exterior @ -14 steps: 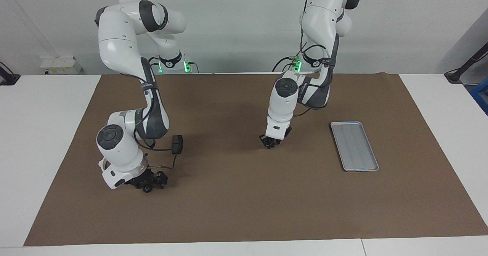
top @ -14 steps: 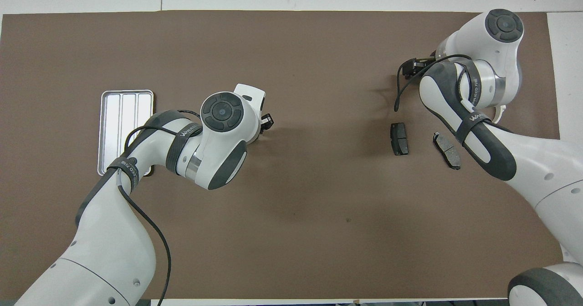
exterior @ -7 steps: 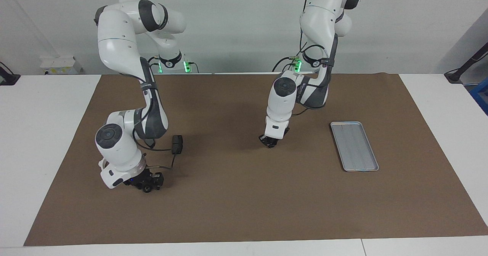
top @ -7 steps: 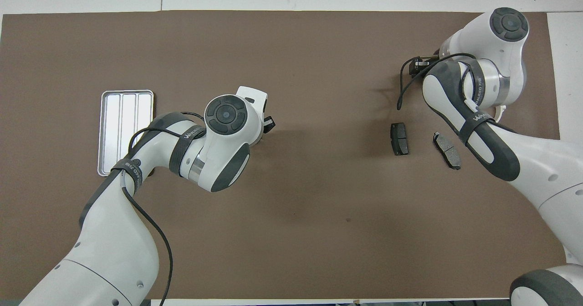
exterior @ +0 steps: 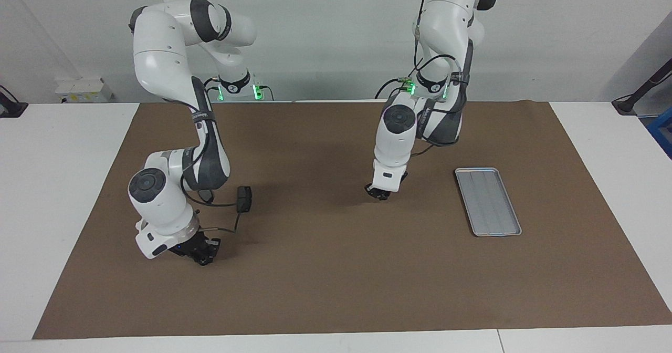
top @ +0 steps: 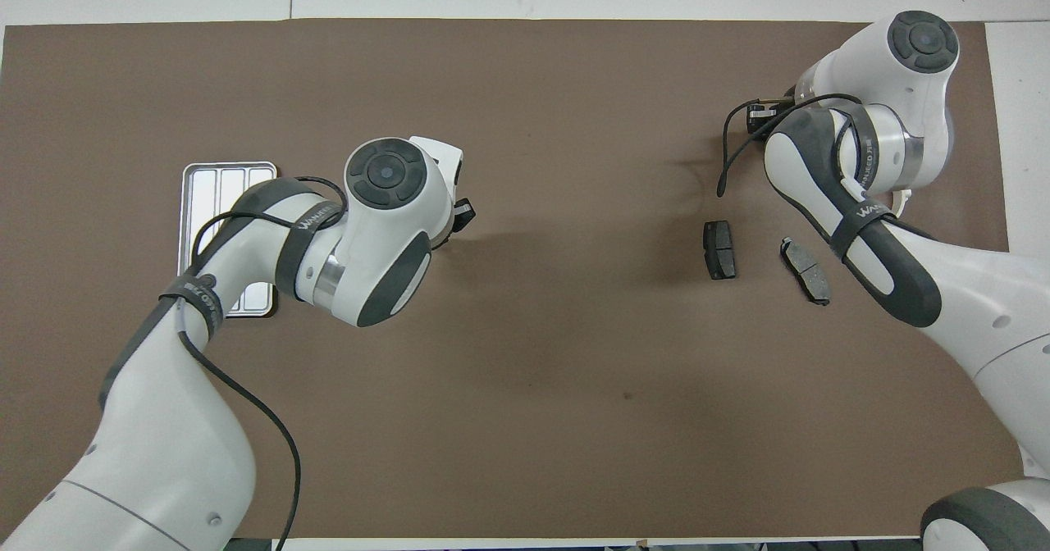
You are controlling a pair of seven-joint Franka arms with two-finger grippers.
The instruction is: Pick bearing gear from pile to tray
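The silver tray (exterior: 488, 201) lies on the brown mat toward the left arm's end; in the overhead view the left arm covers part of the tray (top: 215, 188). Two dark grey brake pads (top: 719, 249) (top: 805, 270) lie toward the right arm's end; the facing view shows one pad (exterior: 243, 199). My right gripper (exterior: 203, 254) (top: 759, 115) is low at the mat beside them, with something small and dark at its tip. A white curved piece (top: 902, 200) peeks out under that arm. My left gripper (exterior: 380, 194) (top: 463, 213) hangs over bare mat between pile and tray.
The brown mat (exterior: 336, 290) covers most of the white table. The right arm's wrist and cable hang over the pile and hide part of it. Bare mat lies between the two grippers.
The left arm has swung a little toward the tray. The right gripper has shifted slightly toward the right arm's end of the table, still low at the mat.
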